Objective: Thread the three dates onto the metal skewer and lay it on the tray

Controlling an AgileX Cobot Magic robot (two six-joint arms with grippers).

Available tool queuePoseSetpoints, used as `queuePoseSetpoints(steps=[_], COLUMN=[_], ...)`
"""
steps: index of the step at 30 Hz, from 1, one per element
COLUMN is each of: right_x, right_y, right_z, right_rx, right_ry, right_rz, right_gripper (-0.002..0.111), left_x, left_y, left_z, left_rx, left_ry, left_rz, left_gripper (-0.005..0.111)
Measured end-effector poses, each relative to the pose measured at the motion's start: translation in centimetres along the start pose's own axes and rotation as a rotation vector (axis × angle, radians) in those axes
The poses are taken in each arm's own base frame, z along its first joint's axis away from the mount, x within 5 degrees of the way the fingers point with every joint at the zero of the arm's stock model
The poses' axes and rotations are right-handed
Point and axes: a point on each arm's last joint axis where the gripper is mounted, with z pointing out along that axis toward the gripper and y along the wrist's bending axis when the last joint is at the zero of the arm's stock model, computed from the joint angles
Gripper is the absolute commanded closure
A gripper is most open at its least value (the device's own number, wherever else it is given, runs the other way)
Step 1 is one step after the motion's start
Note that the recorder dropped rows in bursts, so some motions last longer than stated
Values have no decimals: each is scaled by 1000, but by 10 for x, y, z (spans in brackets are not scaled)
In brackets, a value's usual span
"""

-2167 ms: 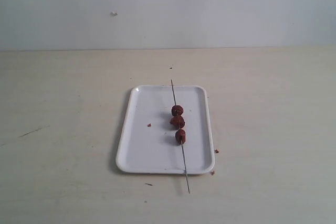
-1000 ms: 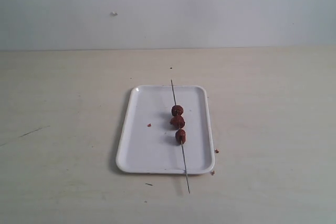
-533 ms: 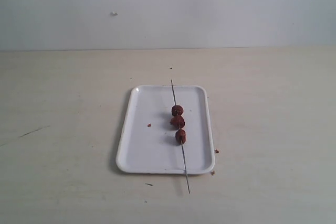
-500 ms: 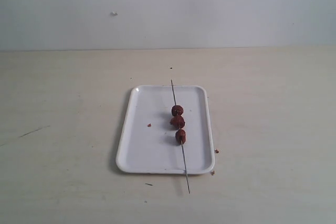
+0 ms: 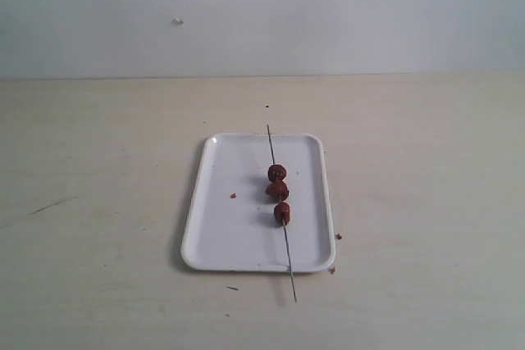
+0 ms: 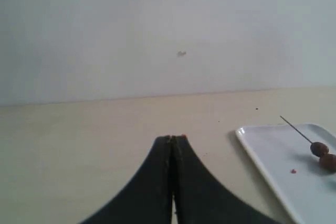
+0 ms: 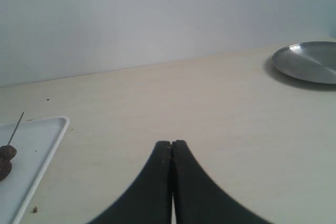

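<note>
Both hands hang well clear of the work and hold nothing. The left hand (image 6: 171, 139) has its two black fingers pressed flat together above the bare table (image 5: 426, 202), with the tray off to one side of it. The right hand (image 7: 171, 142) is pressed together the same way. Neither shows in the exterior view.

Out in the middle of the table sits the white tray (image 5: 221, 231). The metal skewer (image 5: 289, 261) lies lengthwise along the tray's right half. Its far tip pokes just past the far rim, and its near end sticks out over the near rim above the table. The three dates (image 5: 277, 190) are threaded on it in a row about mid-tray, the far two close together and the nearest a little apart.

One reddish crumb (image 5: 233, 196) lies on the tray to the left of them. Beyond the right hand, a shallow metal dish (image 7: 310, 62) rests on the table.
</note>
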Motion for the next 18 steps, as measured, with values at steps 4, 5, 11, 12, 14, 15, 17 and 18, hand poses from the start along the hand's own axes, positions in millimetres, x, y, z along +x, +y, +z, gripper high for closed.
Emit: queuePoseSetpoints(steps=[4, 5, 11, 12, 14, 15, 17, 18], right_x=[0, 0, 0, 0, 0, 0, 0, 0], right_y=[0, 0, 0, 0, 0, 0, 0, 0], right_z=[0, 0, 0, 0, 0, 0, 0, 0], right_rx=[0, 0, 0, 0, 0, 0, 0, 0], right_ry=[0, 0, 0, 0, 0, 0, 1, 1], right_rz=[0, 0, 0, 0, 0, 0, 0, 0], right_gripper=[108, 108, 108, 108, 108, 108, 108, 108], left_x=[2, 2, 10, 12, 17, 18, 20, 21], left_y=[4, 5, 15, 16, 17, 18, 18, 18], left_z=[0, 0, -2, -3, -4, -4, -5, -5], left_rx=[-66, -91, -250, -268, -300, -308, -317, -319], left_ry=[8, 10, 89, 106, 155, 170, 189, 194], left_rz=[-28, -38, -64, -68, -77, -79, -83, -84], left_gripper=[107, 107, 107, 107, 107, 107, 107, 107])
